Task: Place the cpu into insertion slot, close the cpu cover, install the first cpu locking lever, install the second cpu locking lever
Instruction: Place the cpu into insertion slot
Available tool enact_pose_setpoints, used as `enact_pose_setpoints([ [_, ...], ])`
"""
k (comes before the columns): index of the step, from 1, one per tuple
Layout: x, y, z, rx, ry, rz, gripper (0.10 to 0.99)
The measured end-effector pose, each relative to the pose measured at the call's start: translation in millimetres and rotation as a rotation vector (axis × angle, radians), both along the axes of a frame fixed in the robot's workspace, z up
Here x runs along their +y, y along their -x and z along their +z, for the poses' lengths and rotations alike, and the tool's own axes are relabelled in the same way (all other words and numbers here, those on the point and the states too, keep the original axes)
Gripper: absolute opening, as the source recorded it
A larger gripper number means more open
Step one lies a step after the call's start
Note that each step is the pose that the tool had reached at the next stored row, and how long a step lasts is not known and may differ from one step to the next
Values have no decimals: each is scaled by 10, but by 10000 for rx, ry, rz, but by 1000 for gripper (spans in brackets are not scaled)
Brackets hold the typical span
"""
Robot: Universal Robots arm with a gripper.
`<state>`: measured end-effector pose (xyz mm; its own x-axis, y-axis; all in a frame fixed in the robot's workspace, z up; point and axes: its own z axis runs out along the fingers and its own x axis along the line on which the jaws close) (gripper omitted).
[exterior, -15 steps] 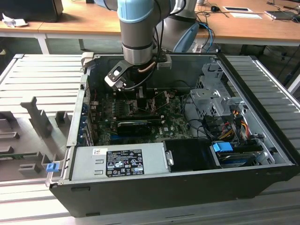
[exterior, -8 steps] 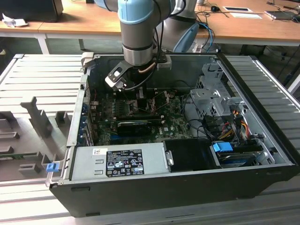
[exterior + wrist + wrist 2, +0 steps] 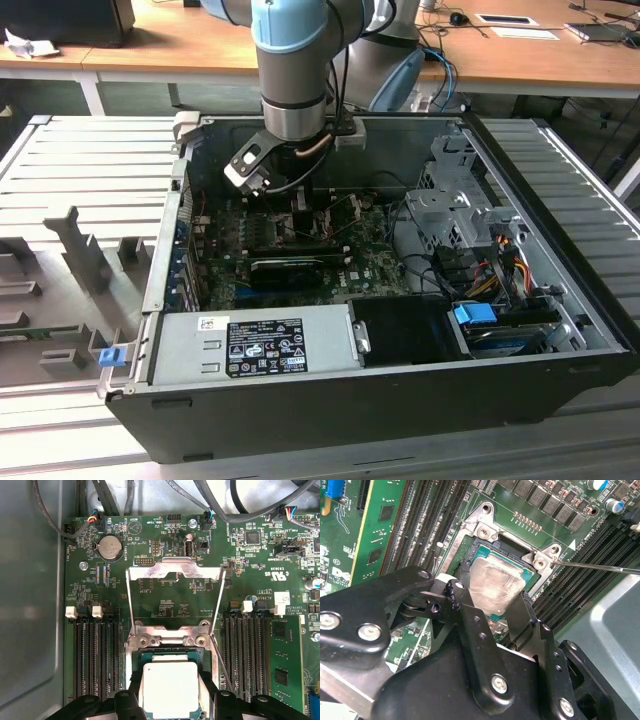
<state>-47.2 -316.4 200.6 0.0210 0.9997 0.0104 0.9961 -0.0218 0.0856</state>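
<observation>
Exterior view: the arm [image 3: 290,70] comes down from the upper middle of the frame into the open computer case [image 3: 400,400]. Its wrist and cables block the socket area, with green motherboard [image 3: 375,262] partly visible below.

Both wrist views: the gripper [image 3: 171,692] is clamped on the cpu [image 3: 170,680], one black finger [image 3: 135,700] against each opposite edge. The cpu lies within the insertion slot [image 3: 170,630]. Whether it is fully seated, I can't tell; the finger links cut off its near edge.

First wrist view adds the cpu cover [image 3: 175,570], swung up and open beyond the slot.

Second wrist view adds a thin locking lever [image 3: 600,568] sticking out free from the slot's corner, and a smeared sheen on the cpu's top.
</observation>
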Motion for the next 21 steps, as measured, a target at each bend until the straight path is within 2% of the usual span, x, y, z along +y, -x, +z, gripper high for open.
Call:
enact_pose_setpoints([
  [5,1,-2,-1,-2,-3,0,537],
  [6,0,-2,0,0,0,0,600],
  [9,0,-2,2,0,-1,0,600],
  [13,0,-2,2,0,110,1,588],
  [14,0,-2,2,0,121,0,525],
  [21,3,-3,2,-1,134,0,533],
])
